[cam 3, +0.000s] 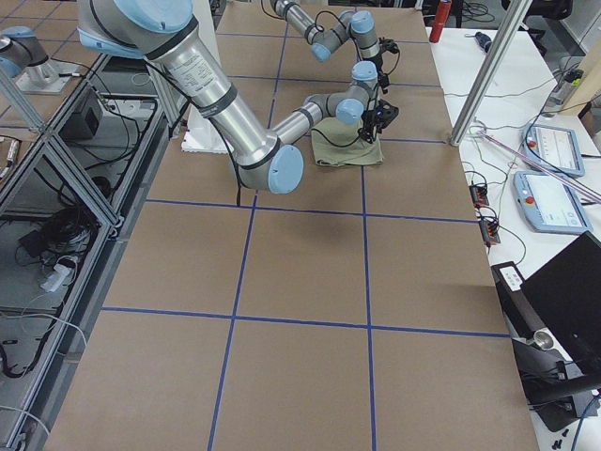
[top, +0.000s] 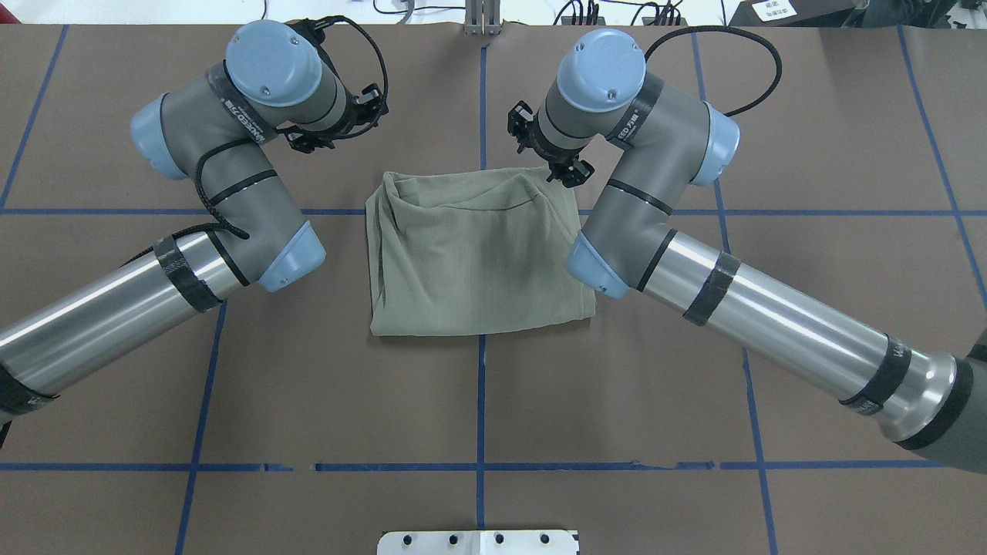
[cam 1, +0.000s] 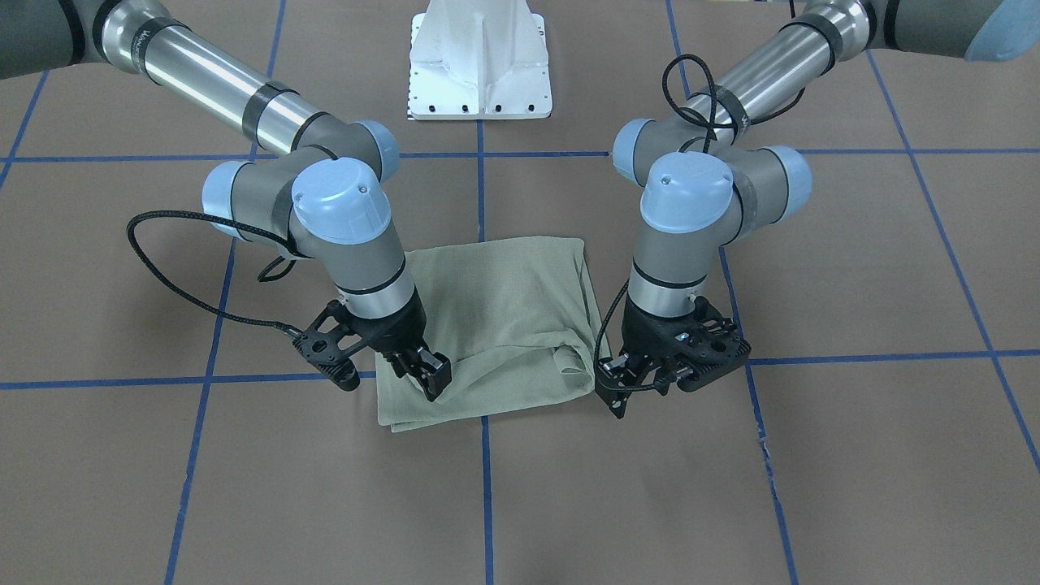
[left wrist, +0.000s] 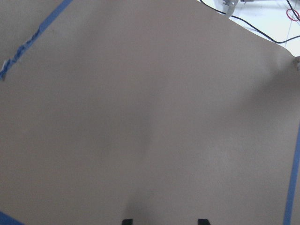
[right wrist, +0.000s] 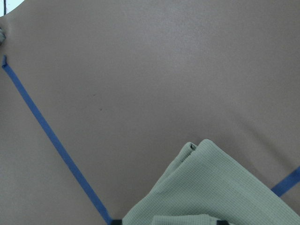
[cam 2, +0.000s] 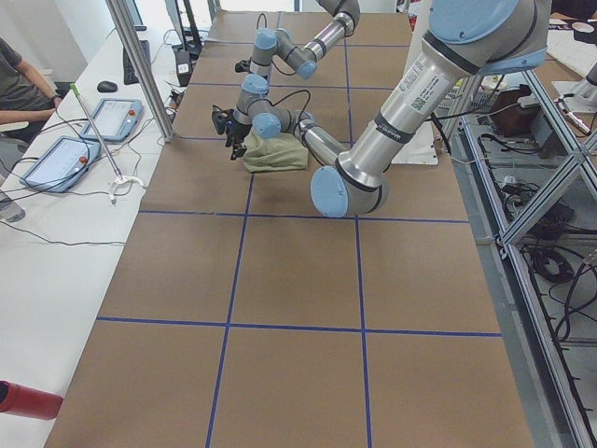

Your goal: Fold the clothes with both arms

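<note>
Plainly, the green knit shirt [cam 1: 504,309] lies folded in a rough rectangle between the two grippers. The right gripper [cam 1: 429,375], spread and holding nothing, is over its edge, with cloth under the fingertips. The left gripper [cam 1: 617,386], also spread and empty, is just beside the bunched corner. Closing there, the left would likely pinch air, and a one-sided lift could drag the folds open.
</note>
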You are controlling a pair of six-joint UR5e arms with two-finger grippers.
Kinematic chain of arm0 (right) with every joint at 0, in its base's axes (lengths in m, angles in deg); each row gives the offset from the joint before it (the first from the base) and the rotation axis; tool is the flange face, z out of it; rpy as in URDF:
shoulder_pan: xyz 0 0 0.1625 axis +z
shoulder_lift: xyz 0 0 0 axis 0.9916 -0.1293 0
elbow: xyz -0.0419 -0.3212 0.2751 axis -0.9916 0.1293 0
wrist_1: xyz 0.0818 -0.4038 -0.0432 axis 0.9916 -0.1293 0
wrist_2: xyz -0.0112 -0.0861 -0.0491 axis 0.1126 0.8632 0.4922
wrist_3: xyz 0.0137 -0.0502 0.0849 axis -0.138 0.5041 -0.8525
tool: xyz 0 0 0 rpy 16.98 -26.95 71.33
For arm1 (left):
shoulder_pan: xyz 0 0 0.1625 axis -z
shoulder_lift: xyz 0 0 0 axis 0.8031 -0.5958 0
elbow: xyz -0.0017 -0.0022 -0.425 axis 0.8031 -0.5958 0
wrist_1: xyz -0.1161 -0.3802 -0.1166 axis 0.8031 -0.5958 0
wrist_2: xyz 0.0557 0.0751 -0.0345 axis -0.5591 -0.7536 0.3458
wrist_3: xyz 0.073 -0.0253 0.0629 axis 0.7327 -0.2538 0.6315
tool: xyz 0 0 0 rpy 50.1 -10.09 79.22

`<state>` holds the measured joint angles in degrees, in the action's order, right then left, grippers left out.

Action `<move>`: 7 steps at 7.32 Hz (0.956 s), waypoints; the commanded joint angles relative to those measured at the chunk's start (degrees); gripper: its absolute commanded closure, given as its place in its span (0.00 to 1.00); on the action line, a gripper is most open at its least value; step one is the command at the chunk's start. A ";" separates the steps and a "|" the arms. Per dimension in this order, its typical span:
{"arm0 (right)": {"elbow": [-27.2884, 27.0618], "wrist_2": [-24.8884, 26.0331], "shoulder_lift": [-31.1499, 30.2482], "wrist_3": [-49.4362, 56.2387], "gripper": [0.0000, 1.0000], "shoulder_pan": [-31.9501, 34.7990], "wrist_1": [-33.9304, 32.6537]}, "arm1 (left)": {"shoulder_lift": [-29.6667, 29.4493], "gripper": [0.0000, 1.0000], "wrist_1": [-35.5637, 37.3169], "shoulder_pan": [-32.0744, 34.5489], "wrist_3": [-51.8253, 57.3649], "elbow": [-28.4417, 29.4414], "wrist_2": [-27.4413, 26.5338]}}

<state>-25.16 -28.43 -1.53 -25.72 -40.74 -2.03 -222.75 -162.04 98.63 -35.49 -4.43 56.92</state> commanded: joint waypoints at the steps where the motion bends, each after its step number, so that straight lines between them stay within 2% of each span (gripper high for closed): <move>1: 0.80 -3.17 0.83 4.66 0.00 1.58 0.05 | 0.84 0.00 -0.21 2.33 4.97 0.12 4.98; 3: 0.10 -6.42 1.09 9.50 0.00 1.06 -0.74 | 5.13 0.00 -0.30 4.45 11.04 -5.74 7.12; 4: -0.08 -6.78 0.92 12.83 0.00 1.06 -1.00 | 7.94 0.00 -0.30 6.72 16.21 -8.82 10.35; 6: -2.52 -6.87 0.66 30.18 0.00 2.88 -10.36 | 15.31 0.00 -0.12 13.74 31.91 -13.84 15.46; 7: -5.06 -9.66 -1.00 36.01 0.00 6.47 -14.32 | 18.04 0.00 -0.12 18.91 42.34 -14.03 18.09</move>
<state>-27.57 -35.89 -1.15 1.75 -37.54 -11.15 -208.67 -162.21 111.89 -4.98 -17.06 71.88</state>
